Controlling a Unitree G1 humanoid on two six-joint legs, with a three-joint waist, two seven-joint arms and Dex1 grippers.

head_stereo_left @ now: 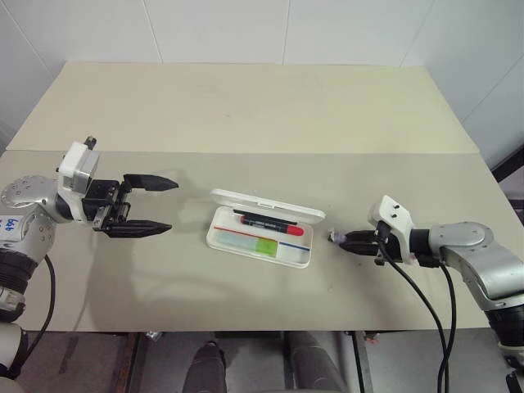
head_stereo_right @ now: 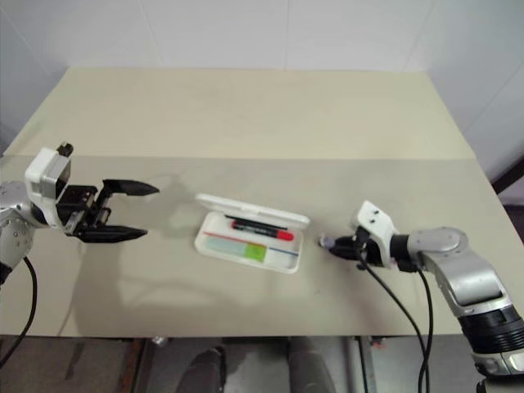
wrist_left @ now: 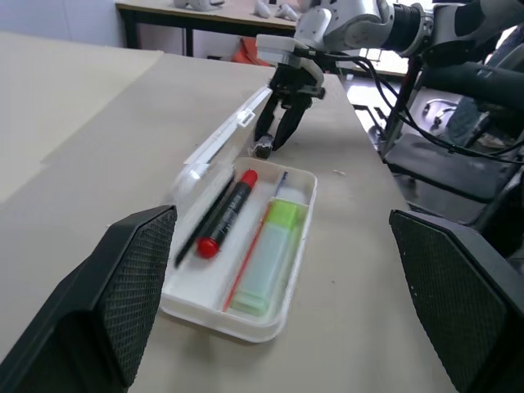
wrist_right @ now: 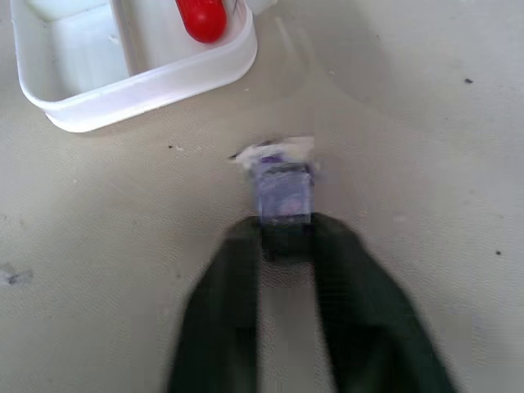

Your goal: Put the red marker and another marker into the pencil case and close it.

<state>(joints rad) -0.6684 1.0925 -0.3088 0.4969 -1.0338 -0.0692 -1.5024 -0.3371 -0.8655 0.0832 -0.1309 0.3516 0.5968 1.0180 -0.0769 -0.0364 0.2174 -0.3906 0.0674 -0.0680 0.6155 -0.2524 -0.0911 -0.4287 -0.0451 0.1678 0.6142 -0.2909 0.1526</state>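
The white pencil case [head_stereo_left: 216,240] lies open in the middle of the table, its lid [head_stereo_left: 266,201] tilted back. Inside it the red marker [head_stereo_left: 274,227] lies along the lid side, red cap to the right. The lime-green marker [head_stereo_left: 264,246] lies flat along the near side. My left gripper [head_stereo_left: 172,206] hovers open to the left of the case, pointing at it, with nothing between its fingers. To the right of the case, my right gripper [wrist_right: 286,233] is down at the table, shut on a tiny grey-purple object [wrist_right: 284,184].
The beige table [head_stereo_left: 246,115] has a seam running across behind the case, and its front edge [head_stereo_left: 246,331] is close to me. Cables trail from both wrists. A dark chair [wrist_left: 458,164] stands beyond the table's right side.
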